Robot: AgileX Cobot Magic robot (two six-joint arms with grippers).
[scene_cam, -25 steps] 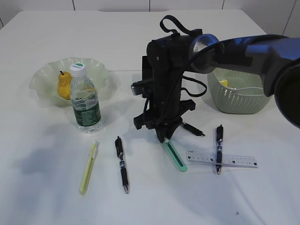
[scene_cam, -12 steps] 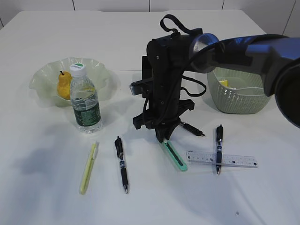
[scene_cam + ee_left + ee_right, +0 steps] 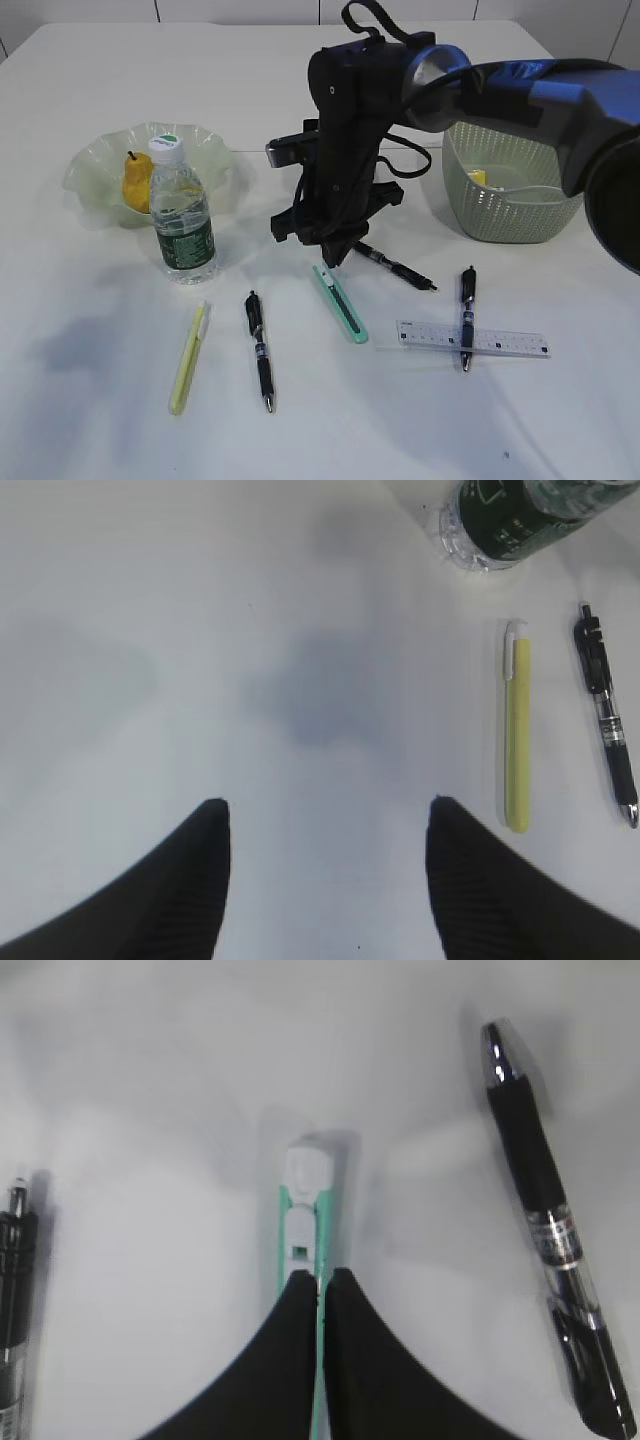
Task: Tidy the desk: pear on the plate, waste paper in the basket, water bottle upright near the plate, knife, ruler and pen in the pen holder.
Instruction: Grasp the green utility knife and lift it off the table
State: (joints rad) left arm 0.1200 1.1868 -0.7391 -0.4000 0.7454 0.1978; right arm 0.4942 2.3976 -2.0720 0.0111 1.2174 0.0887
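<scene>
My right gripper [image 3: 335, 258] [image 3: 320, 1275] is shut above the green knife [image 3: 340, 303] [image 3: 303, 1200], near one end; its white tip sticks out past the fingertips and the knife lies on the table. The ruler [image 3: 500, 340] lies flat at right with a black pen [image 3: 467, 315] across it. Another pen [image 3: 395, 267] [image 3: 545, 1220] lies beside the gripper, a third [image 3: 260, 350] left of the knife. The pear [image 3: 137, 180] sits on the plate [image 3: 95, 165]; the bottle [image 3: 182, 215] stands upright in front. My left gripper [image 3: 328, 802] is open over bare table. The pen holder is out of view.
A green basket [image 3: 510, 205] stands at right rear with something yellow [image 3: 478, 178] inside. A yellow-green stick [image 3: 188, 358] [image 3: 517, 730] lies left of the black pen [image 3: 608, 730]. The bottle's base [image 3: 510, 520] shows in the left wrist view.
My right gripper has closed fully and risen, and the green knife has shifted back and to the left on the table. The left gripper has not moved.
</scene>
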